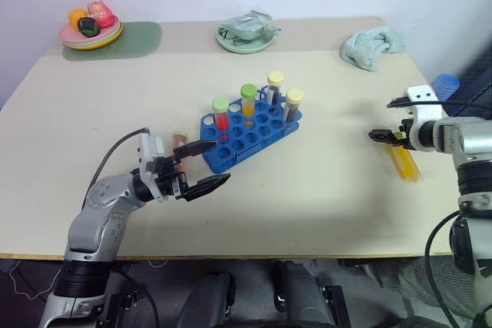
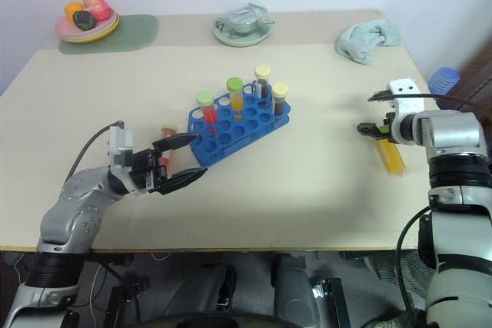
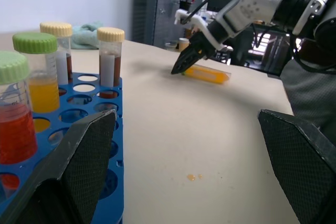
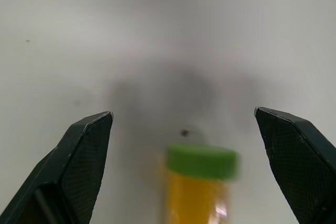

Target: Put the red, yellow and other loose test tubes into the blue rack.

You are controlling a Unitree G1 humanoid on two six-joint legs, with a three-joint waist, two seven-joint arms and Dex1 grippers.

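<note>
Beige table (image 1: pixel 323 197) with blue rack (image 1: pixel 250 132), yellow tube (image 1: pixel 403 163)

Even, soft overhead light keeps the counter (image 1: pixel 307 190) bright, with faint shadows and no harsh glare. In the right wrist view the yellow test tube (image 4: pixel 197 195) is blurred, a diffuse grey shadow smudging the surface above it.
</note>
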